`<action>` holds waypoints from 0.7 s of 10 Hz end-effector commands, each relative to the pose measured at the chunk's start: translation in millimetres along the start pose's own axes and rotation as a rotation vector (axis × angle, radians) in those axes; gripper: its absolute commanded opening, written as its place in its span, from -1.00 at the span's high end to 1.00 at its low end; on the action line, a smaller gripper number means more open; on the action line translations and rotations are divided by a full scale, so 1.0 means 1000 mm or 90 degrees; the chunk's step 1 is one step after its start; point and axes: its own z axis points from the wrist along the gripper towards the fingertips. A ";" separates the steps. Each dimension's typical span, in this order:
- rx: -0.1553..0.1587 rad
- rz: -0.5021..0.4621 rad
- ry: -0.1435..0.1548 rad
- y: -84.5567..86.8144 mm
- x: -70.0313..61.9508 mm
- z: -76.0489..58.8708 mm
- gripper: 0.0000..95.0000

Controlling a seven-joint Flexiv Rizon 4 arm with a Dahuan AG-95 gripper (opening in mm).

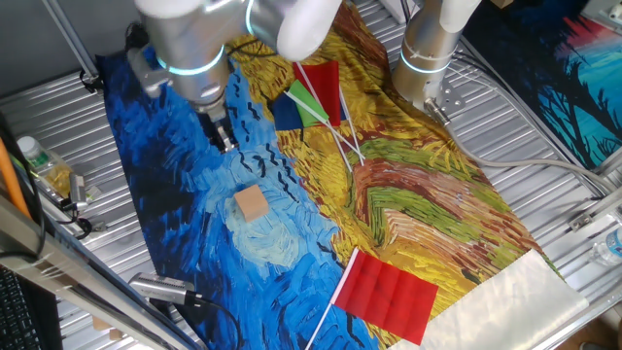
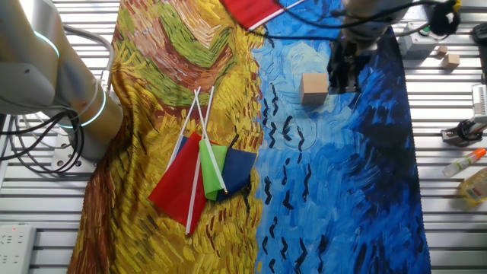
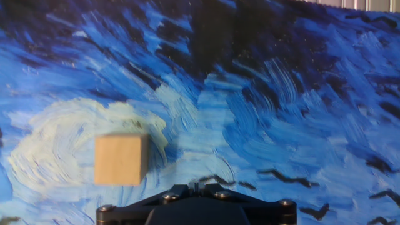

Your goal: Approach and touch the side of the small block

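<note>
Block: small wooden cube (image 1: pixel 251 204), light tan, sits flat on blue swirl part of the painted cloth (image 1: pixel 175 185). In other fixed view it's (image 2: pixel 313 87), one face darker. In hand view (image 3: pixel 120 160) it's lower left, over a pale yellow-white swirl.

Gripper: black 2-finger tip (image 1: pixel 224 136) hangs under the silver wrist w/ glowing cyan ring. Near the cube, not touching in one fixed view; cloth shows between them. In other fixed view the tip (image 2: pixel 344 72) shows just right of the cube; it's well above the table, not touching.

Finger state: closed. Fingers look close together in both fixed views. Hand view shows the black gripper at bottom edge, fingertips together.

Offset: in hand view cube is left of the gripper centreline, not between fingers.

Cloth: Van Gogh-style print; blue side under cube & gripper, yellow/green/brown side beyond. Lies on a slatted metal table (image 1: pixel 544 204).

Flags: bundle of red, green, blue flags on white sticks (image 1: pixel 311 97) on the yellow part, well apart from cube; same bundle in other fixed view (image 2: pixel 202 179). A single red flag (image 1: pixel 384 292) lies near cloth's front edge.

Arm base: silver column w/ cyan ring (image 1: pixel 428 53) at table's far side.

Misc: 2 small wooden blocks (image 2: pixel 447 56) on bare table by the cloth edge, bottles (image 2: pixel 475 175) at the table's margin.
</note>
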 end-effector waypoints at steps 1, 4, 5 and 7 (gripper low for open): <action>0.002 0.000 -0.003 0.002 0.001 0.006 1.00; 0.000 0.003 -0.006 0.004 -0.004 0.021 1.00; -0.001 0.006 -0.006 0.006 -0.005 0.026 1.00; -0.002 0.011 -0.009 0.010 -0.008 0.037 1.00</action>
